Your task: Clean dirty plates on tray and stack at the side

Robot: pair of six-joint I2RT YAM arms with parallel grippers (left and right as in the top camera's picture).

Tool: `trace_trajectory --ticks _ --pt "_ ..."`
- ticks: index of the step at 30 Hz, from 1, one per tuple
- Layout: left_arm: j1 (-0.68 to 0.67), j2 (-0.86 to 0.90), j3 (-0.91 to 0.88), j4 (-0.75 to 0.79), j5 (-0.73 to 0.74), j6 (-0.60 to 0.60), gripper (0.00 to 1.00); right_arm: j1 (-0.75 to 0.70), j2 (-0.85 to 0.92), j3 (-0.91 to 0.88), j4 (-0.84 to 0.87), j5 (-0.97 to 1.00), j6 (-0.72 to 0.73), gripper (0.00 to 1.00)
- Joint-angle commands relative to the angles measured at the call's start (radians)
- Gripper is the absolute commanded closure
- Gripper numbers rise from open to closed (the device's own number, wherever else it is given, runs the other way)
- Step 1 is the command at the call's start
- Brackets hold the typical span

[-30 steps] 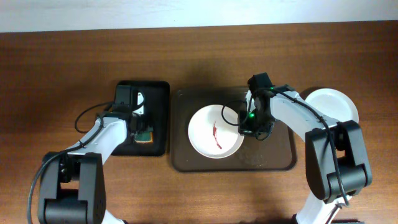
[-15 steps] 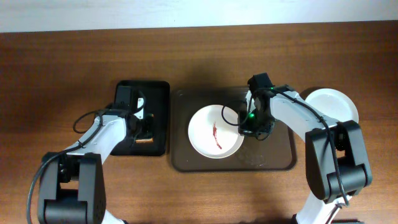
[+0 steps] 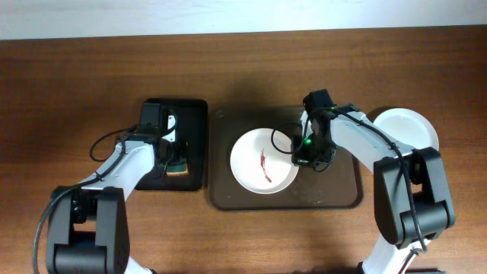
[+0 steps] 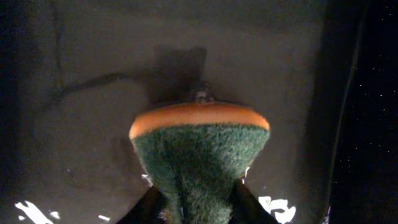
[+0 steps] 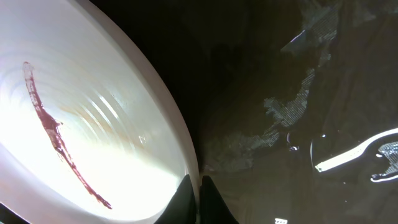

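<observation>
A white plate (image 3: 264, 161) with a red smear lies on the brown tray (image 3: 335, 194). My right gripper (image 3: 302, 156) is shut on its right rim. In the right wrist view the two fingers pinch the plate (image 5: 93, 124) edge at the gripper (image 5: 199, 186), over the tray (image 5: 280, 93). A second plate (image 3: 411, 128), plain white, rests on the table to the right of the tray. My left gripper (image 3: 173, 156) is over the black tray and is shut on a green and orange sponge (image 4: 199, 149), which is squeezed between the gripper (image 4: 198, 199) fingers.
A narrow black tray (image 3: 190, 110) stands left of the brown tray, with the sponge (image 3: 177, 166) in it. Its floor (image 4: 81, 93) shows wet glints. Bare wooden table (image 3: 91, 76) surrounds both trays.
The left gripper opened over the sponge in the black tray and closed on it again. The right arm and the smeared plate have not moved.
</observation>
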Motion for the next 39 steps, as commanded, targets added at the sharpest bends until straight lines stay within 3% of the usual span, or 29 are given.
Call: trace_trajectory --ticks 1,8,22,31,39 --pt "0.001 0.009 -0.01 -0.01 0.004 0.004 1.0 0.001 -0.032 -0.005 -0.003 0.009 -0.01 0.96" --pt "0.003 -0.01 0.024 -0.035 0.015 0.003 1.0 0.001 -0.032 -0.005 -0.003 0.009 -0.011 0.96" --pt "0.004 -0.249 0.034 -0.026 0.011 0.005 1.0 0.001 -0.032 -0.005 -0.003 0.009 -0.01 0.96" --pt "0.004 -0.274 0.034 -0.003 0.011 0.004 1.0 0.001 -0.032 -0.005 -0.003 0.009 -0.01 0.96" --pt "0.004 -0.274 0.034 0.2 -0.074 0.005 1.0 0.001 -0.032 -0.005 0.0 0.009 -0.011 0.96"
